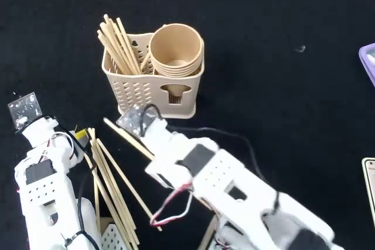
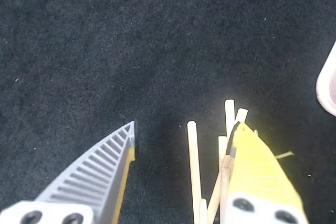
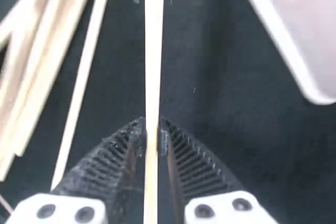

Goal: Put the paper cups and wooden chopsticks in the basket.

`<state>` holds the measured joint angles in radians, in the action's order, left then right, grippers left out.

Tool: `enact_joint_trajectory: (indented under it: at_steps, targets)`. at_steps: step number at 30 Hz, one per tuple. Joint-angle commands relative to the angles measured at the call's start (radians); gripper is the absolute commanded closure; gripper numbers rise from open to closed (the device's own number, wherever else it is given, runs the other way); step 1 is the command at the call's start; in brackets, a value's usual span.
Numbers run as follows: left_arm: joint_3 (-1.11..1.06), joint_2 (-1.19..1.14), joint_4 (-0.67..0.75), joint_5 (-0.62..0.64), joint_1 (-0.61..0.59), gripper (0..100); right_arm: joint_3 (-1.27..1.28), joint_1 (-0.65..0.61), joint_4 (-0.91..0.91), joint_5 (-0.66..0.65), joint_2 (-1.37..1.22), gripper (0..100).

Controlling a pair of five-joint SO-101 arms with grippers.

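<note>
A beige slotted basket point(image 1: 153, 89) stands at mid-table with stacked paper cups point(image 1: 176, 51) and a bunch of wooden chopsticks point(image 1: 120, 45) upright in it. Several loose chopsticks point(image 1: 111, 185) lie in front of it on the black cloth. My right gripper point(image 3: 152, 127) is shut on one chopstick point(image 3: 153, 51), which lies slanted just in front of the basket point(image 3: 294, 30). My left gripper point(image 2: 184, 129) is open, low over the cloth, with the ends of the loose chopsticks point(image 2: 194, 166) between its fingers and against the yellow finger point(image 2: 257, 171).
A purple object point(image 1: 368, 62) and a pale flat item point(image 1: 369, 180) sit at the right edge. The right arm point(image 1: 222, 185) crosses the front of the table. Bare black cloth stretches behind and to the right of the basket.
</note>
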<state>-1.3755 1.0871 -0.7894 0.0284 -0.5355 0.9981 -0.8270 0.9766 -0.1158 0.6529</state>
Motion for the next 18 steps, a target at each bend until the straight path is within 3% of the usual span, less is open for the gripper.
enact_joint_trajectory:
  at_steps: [1,7,18]
  targets:
    - [0.013,0.014,0.015,0.002,0.001,71,-0.065,0.017,-0.014,-0.009,0.245,98.8]
    - [-0.005,0.014,0.048,0.008,0.001,71,-0.214,0.055,-0.16,-0.002,0.472,98.8]
    - [-0.045,0.014,0.129,0.055,0.102,71,-0.228,0.109,-0.841,0.0,0.39,98.8]
